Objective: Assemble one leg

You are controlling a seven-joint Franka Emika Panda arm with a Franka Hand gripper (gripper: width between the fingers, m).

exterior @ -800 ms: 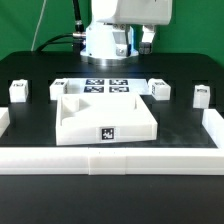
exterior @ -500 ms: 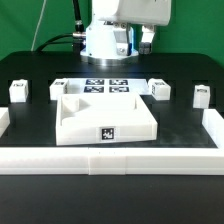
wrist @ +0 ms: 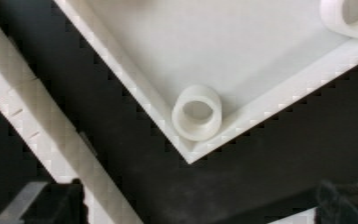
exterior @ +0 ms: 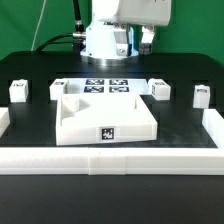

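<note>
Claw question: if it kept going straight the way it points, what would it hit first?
Likely the black table just beyond the white tray corner; possibly that corner's wall, since depth is unclear.

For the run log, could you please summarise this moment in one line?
gripper: open, empty | position: over tray corner | leg: loose, not grasped

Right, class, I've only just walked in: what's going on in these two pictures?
A white robot arm hovers over one corner of the large square white plastic tray. Its jaws are apart and hold nothing. The wrist view looks down on the tray's round corner hole. The small white stubby plastic leg blocks sit loose on the black table, to either side of the tray. None is fitted yet.
</note>
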